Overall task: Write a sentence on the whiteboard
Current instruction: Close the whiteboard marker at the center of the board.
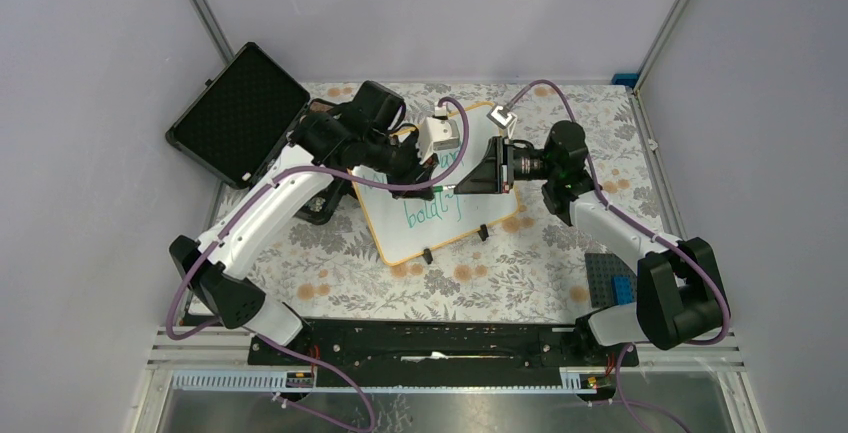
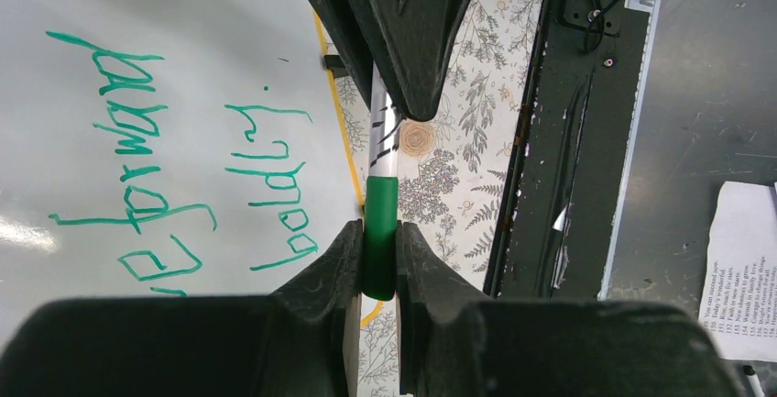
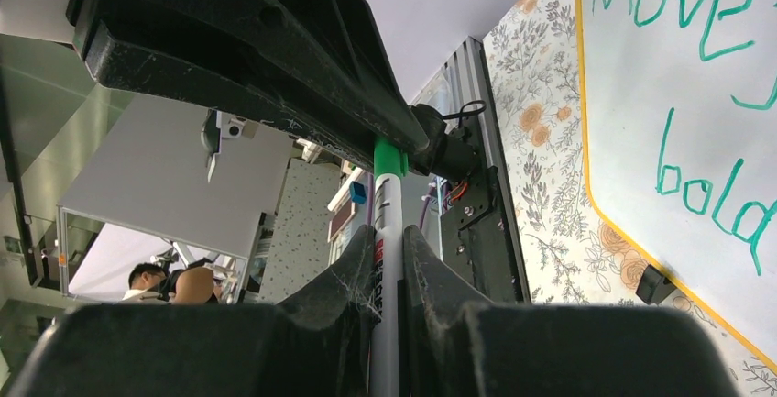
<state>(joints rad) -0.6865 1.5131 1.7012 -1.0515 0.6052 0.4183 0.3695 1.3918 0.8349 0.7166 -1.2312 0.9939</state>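
Note:
The whiteboard (image 1: pixel 452 228) lies tilted in the middle of the table, with an orange-yellow rim and two black clip feet (image 1: pixel 427 255). The sentence (image 2: pixel 147 140) is in green in two lines; "forward" and "boldly." show in the left wrist view, and "Move" and "bold" show in the right wrist view (image 3: pixel 678 3). My left gripper (image 2: pixel 378 232) is shut on the green cap (image 2: pixel 379 223) of a marker. My right gripper (image 3: pixel 388 237) is shut on the marker's white barrel (image 3: pixel 388 223). Both grippers meet tip to tip above the board's middle, the left gripper (image 1: pixel 432 184) facing the right gripper (image 1: pixel 460 187).
An open black foam-lined case (image 1: pixel 238 113) stands at the back left. A grey baseplate with a blue brick (image 1: pixel 612 278) lies near the right arm's base. The floral table cover (image 1: pixel 520 273) surrounds the board. A printed paper sheet (image 2: pixel 742 269) lies beyond the table's front rail.

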